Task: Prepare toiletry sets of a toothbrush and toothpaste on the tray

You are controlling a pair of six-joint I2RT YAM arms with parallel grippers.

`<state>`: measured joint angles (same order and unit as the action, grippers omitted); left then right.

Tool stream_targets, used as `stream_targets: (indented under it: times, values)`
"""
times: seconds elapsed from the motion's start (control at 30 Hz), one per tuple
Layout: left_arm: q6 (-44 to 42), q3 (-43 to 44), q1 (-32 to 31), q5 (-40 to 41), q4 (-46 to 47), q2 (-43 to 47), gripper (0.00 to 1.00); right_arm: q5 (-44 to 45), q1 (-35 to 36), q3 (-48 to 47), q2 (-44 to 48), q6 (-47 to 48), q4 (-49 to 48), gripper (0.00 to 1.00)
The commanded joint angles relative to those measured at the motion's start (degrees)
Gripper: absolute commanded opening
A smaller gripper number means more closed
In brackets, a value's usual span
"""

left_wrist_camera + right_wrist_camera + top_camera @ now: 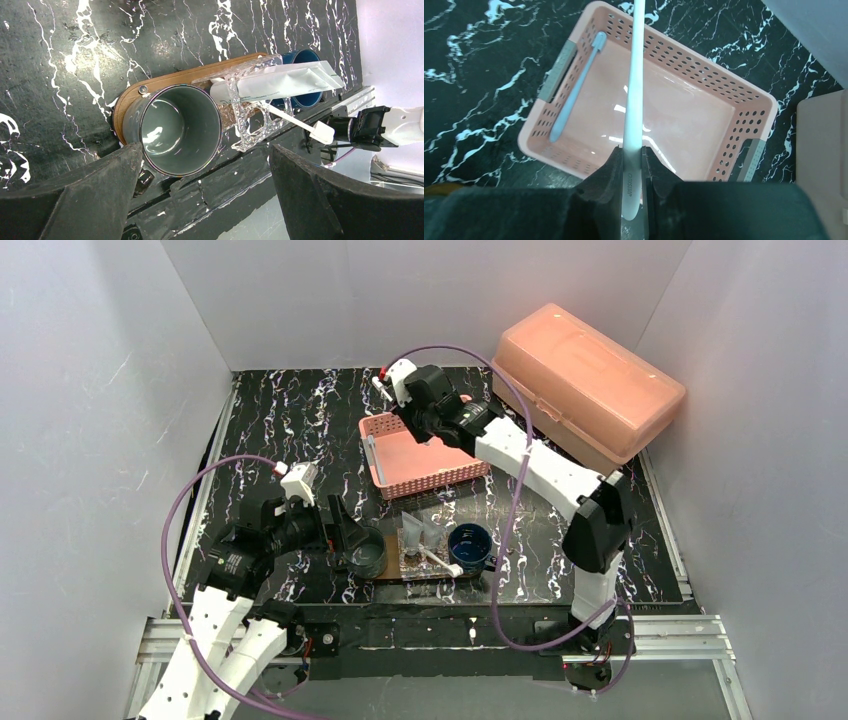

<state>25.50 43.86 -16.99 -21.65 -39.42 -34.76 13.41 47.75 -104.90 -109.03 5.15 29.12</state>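
The brown oval tray (165, 82) lies at the table's near edge (392, 578). On it stand a grey-green cup (177, 130) (368, 552), which is empty, a clear faceted glass (250, 117) (418, 538) holding two toothpaste tubes (285, 82) and a white toothbrush (305, 125), and a dark blue mug (306, 54) (470, 545). My left gripper (200, 200) (345, 532) is open and empty, just short of the grey-green cup. My right gripper (633, 170) (392, 390) is shut on a white toothbrush (635, 95) and holds it above the pink basket (744, 107).
The pink mesh basket (425, 458) sits mid-table with a pale blue toothbrush (574, 92) along its left wall. A large salmon lidded box (585, 380) stands at the back right. White walls close in the table on three sides.
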Motion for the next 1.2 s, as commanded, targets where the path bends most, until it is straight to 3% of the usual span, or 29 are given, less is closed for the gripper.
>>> stream_targets:
  times: [0.0, 0.43, 0.83, 1.17]
  values:
    - [-1.1, -0.4, 0.3, -1.3, 0.4, 1.0, 0.98, -0.1, 2.1, 1.2, 7.0, 1.5, 1.5, 0.01]
    - [-2.9, 1.2, 0.4, -11.5, 1.9, 4.6, 0.98, -14.0, 3.5, 9.5, 23.5, -2.2, 9.2, 0.01]
    - [-3.3, 10.5, 0.3, -23.7, 0.2, 6.5, 0.98, -37.1, 3.5, 18.5, 35.2, -4.7, 11.5, 0.01]
    - [-3.8, 15.7, 0.3, -30.5, -1.4, 7.6, 0.98, -55.9, 3.6, 25.0, 39.8, -3.9, 11.4, 0.01]
